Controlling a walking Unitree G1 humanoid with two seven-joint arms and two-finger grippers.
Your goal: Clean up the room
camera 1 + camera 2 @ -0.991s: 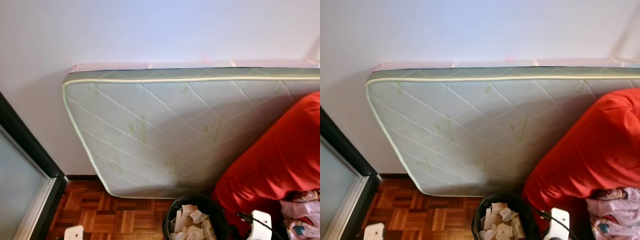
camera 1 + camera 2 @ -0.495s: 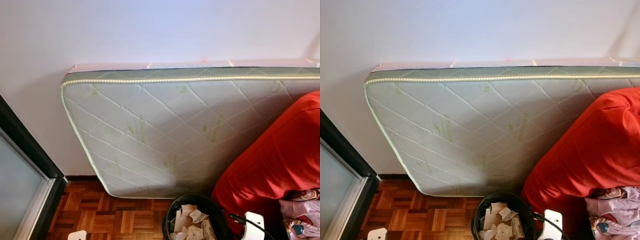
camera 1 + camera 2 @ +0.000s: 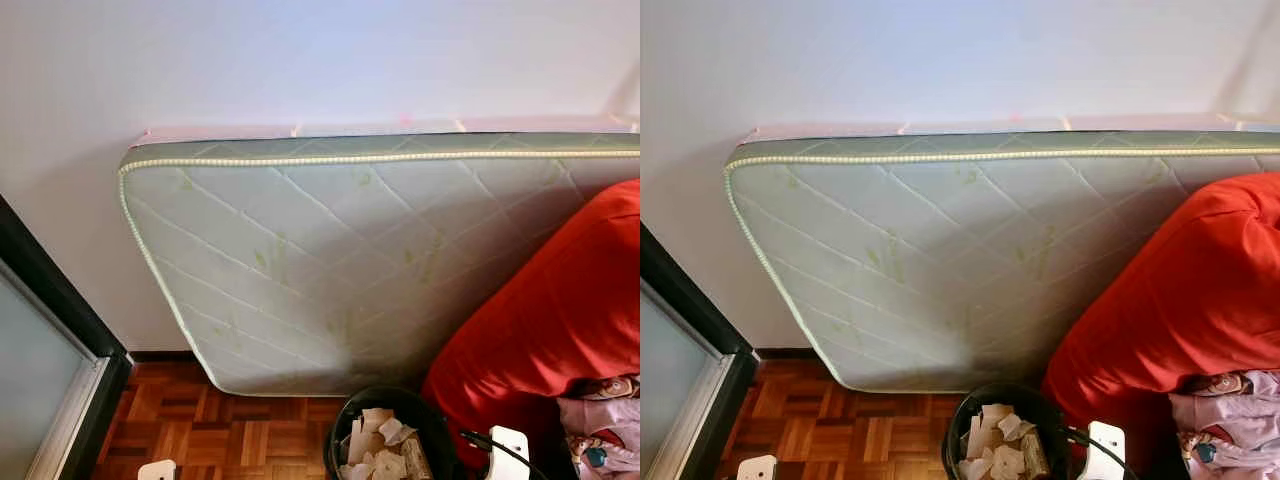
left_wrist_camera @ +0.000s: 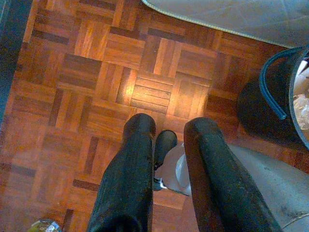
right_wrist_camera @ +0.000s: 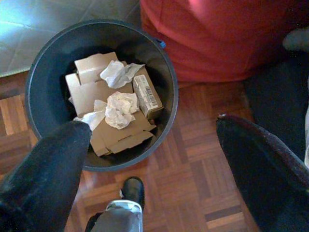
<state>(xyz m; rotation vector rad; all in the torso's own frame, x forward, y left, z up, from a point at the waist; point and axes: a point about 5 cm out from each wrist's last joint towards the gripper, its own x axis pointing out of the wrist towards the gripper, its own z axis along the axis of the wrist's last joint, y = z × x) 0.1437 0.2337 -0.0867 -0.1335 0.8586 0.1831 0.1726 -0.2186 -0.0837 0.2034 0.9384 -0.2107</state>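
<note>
A black bin (image 5: 101,92) stands on the parquet, holding flattened cardboard boxes (image 5: 96,94) and crumpled white paper (image 5: 118,108). My right gripper (image 5: 152,124) hangs open above the bin's near rim, nothing between its fingers. My left gripper (image 4: 171,126) points down at bare parquet beside the bin (image 4: 280,96), its fingers a little apart and empty. In the eye views the bin (image 3: 390,440) sits at the bottom, with the white right wrist (image 3: 510,450) beside it and the left wrist (image 3: 158,470) at the lower edge.
A pale quilted mattress (image 3: 330,260) leans on the white wall. A red cushion (image 3: 560,320) presses against it on the right, pink cloth (image 3: 600,440) below it. A dark sliding door frame (image 3: 60,330) stands at left. A small wrapper (image 4: 43,225) lies on the floor.
The view has shifted slightly. My left wrist has moved sideways at the bottom edge and the right wrist has dropped a little beside the bin.
</note>
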